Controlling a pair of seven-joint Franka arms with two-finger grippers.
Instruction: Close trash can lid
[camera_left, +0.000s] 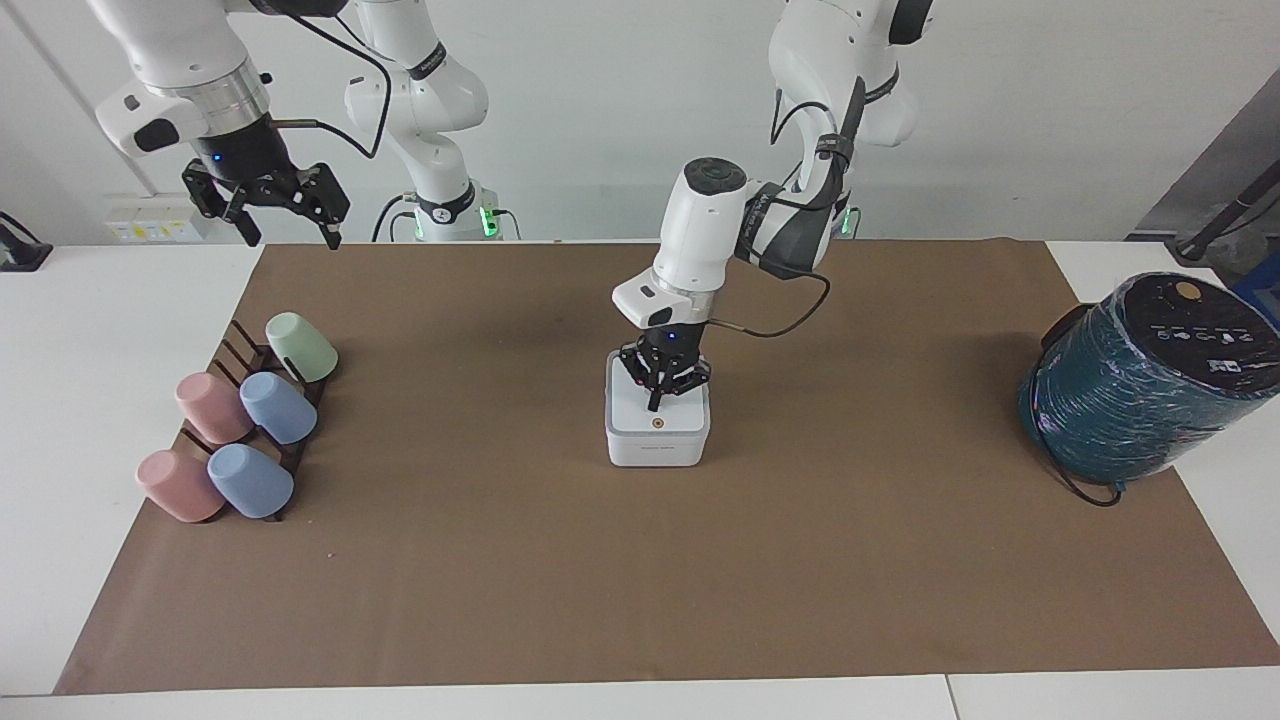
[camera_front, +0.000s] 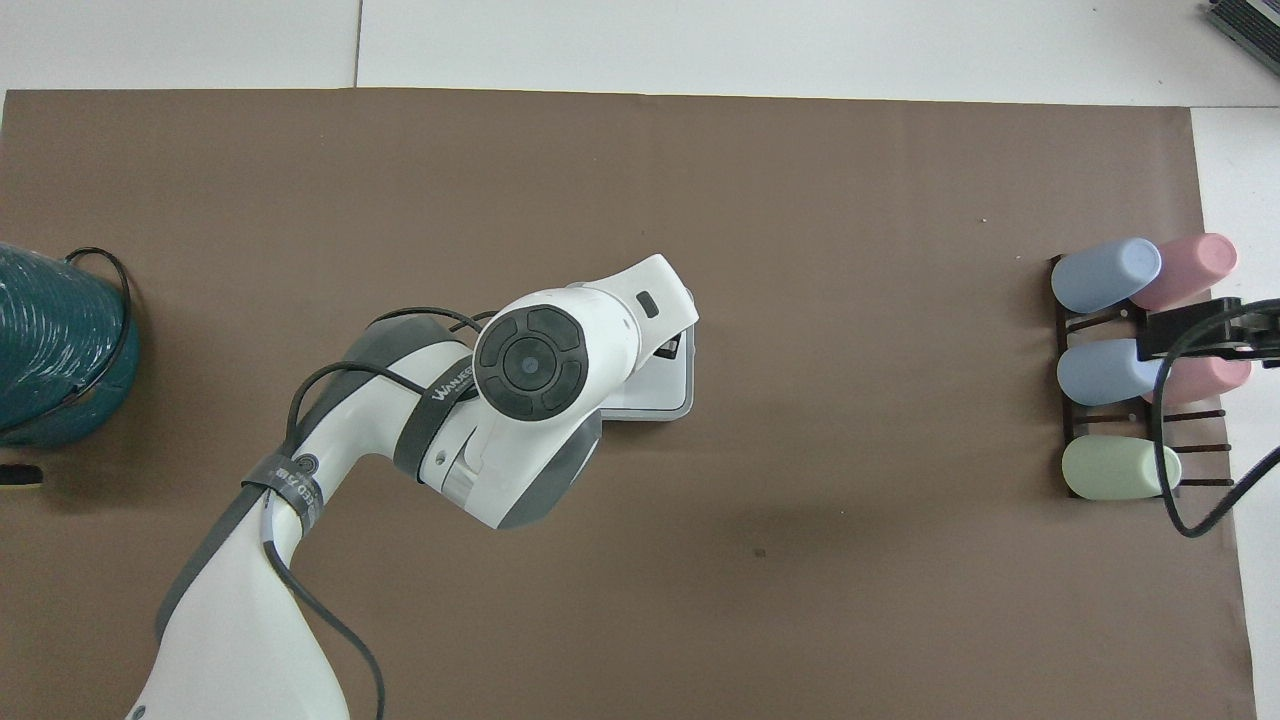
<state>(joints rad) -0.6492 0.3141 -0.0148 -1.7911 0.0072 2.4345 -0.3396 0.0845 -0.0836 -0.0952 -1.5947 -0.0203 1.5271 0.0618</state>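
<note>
Brown table mat (camera_left: 640, 560), covering most of the white table (camera_left: 60, 400). Dark slatted rack (camera_left: 240, 350) at the right arm's end, bearing five tilted cups: one green (camera_left: 301, 346), two pink (camera_left: 213, 406), two blue (camera_left: 277, 407). Teal-wrapped cylinder (camera_left: 1140, 385), black top, at the left arm's end, on the mat's edge.
</note>
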